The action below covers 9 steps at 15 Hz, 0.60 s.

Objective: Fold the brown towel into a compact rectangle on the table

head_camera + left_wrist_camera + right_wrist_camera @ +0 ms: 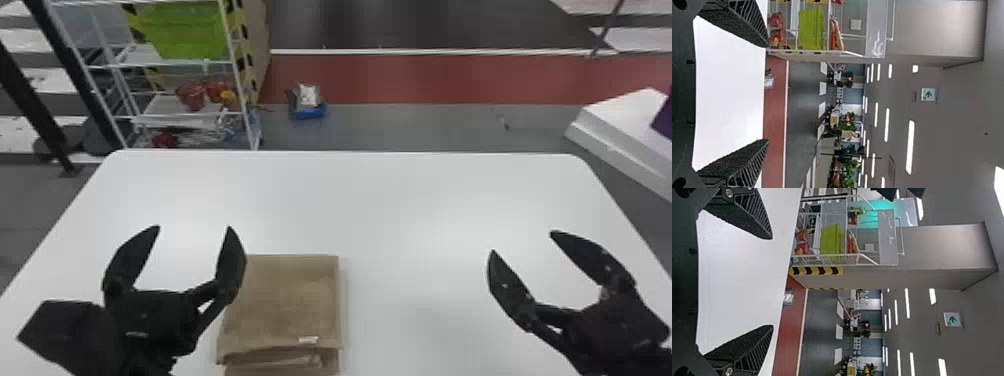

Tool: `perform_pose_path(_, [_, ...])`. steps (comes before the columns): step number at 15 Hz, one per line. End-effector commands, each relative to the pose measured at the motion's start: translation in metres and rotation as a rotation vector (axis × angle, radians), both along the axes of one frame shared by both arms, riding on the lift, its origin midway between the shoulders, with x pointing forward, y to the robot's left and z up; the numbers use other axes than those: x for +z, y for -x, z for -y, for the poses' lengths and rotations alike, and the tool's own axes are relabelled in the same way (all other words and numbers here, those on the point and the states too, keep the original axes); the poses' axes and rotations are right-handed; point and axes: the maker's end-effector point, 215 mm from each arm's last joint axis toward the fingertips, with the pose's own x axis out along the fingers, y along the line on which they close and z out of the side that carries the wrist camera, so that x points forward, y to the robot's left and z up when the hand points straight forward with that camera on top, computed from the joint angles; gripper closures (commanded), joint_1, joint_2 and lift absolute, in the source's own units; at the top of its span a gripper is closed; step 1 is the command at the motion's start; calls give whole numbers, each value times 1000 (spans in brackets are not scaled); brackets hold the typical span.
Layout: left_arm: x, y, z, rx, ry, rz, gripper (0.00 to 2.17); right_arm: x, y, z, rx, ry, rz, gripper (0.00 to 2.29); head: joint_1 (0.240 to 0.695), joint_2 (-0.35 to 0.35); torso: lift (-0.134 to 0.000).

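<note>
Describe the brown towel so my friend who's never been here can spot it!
Find the big white table, then its side nearest the robot. Just right of the left tool lies the folded towel, with a small white patch on it. It's flat brown cloth, unlike the black, pointy tool.

both grippers just hanging wide open
left one point(194, 227) has its fingers spread and pointing forward, right one point(522, 241) is spread too, angled inward a bit, and they're well apart
</note>
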Motion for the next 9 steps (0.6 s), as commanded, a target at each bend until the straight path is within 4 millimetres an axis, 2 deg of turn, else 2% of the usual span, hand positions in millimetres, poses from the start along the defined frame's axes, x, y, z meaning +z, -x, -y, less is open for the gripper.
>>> perform_pose_path(1, [-4, -3, -1, -14, -8, -12, 12, -6, 0, 0, -2, -1, -18, 80, 695, 19, -123])
perform_pose_path(4, [-12, -5, -3, -27, -12, -34, 12, -11, -2, 3, -12, -4, -33, 80, 695, 15, -123])
perform_pose_path(9, [-14, -6, -5, -24, -14, -38, 12, -7, -3, 4, -18, 1, -23, 80, 695, 20, -123])
